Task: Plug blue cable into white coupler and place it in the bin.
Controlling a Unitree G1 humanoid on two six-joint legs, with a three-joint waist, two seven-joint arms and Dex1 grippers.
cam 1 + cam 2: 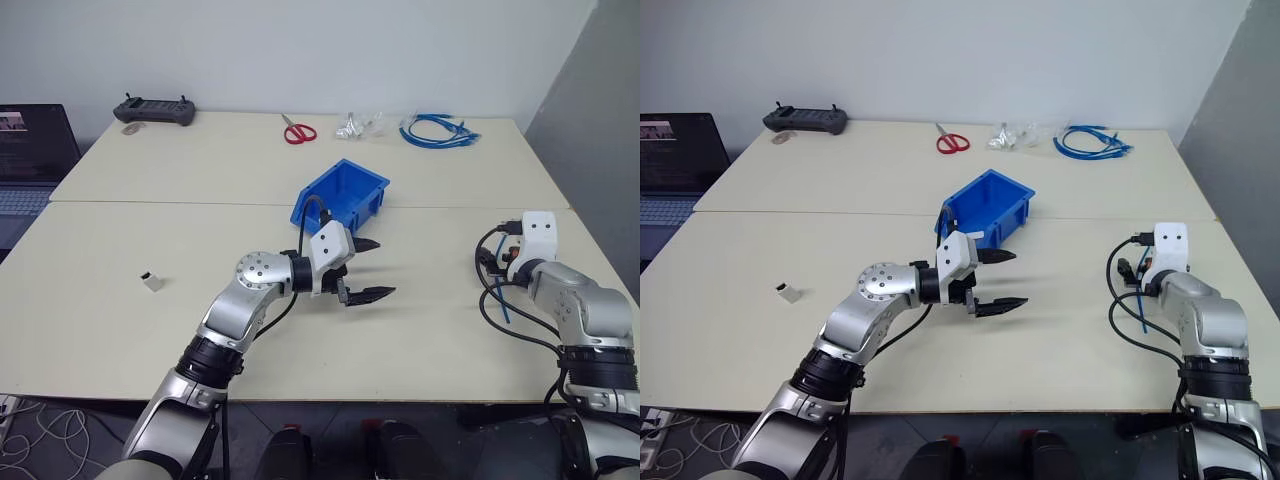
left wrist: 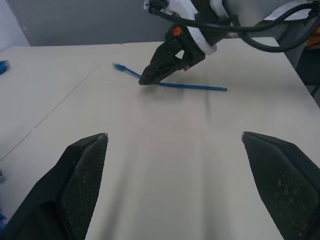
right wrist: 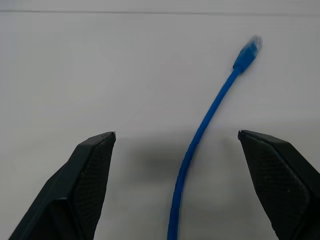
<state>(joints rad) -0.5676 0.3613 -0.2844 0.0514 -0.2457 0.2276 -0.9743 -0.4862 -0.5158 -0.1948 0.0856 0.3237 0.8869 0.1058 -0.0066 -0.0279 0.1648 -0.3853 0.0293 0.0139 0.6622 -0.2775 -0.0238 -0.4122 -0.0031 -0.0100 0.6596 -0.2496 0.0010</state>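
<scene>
1. A pale desk point(image 1: 200, 320) made of two tabletops pushed together carries everything; the blue bin point(image 1: 340, 195) sits near its middle and serves as the landmark here.
2. The left pincer point(image 1: 365, 268) hovers just in front of the bin, on the robot's side of it, pointing toward the robot's right. Its two black fingers stand wide apart and hold nothing.
3. The right pincer point(image 2: 150, 75) is well to the right of the bin, near the desk's right edge, angled down toward the desktop. Its fingers point(image 3: 90, 175) are spread wide with nothing gripped.
4. The blue cable point(image 3: 200, 135) lies on the desk well to the right of the bin, directly under the right pincer. In the right wrist view it runs up between the two open fingers, touching neither, with its plug end point(image 3: 247, 52) lying beyond the fingertips.
5. The white coupler point(image 1: 152, 281) rests alone on the desk, well to the left of the bin and nearer the robot, well apart from both pincers.
6. Behind the bin, along the far edge of the desk, lie red-handled scissors point(image 1: 298, 131), a small clear plastic bundle point(image 1: 360, 125) and a coil of blue cables point(image 1: 438, 131).
7. Far to the left of the bin, at the back corner, sits a dark handheld controller point(image 1: 154, 110), and a laptop point(image 1: 32, 160) stands off the left edge of the desk.
</scene>
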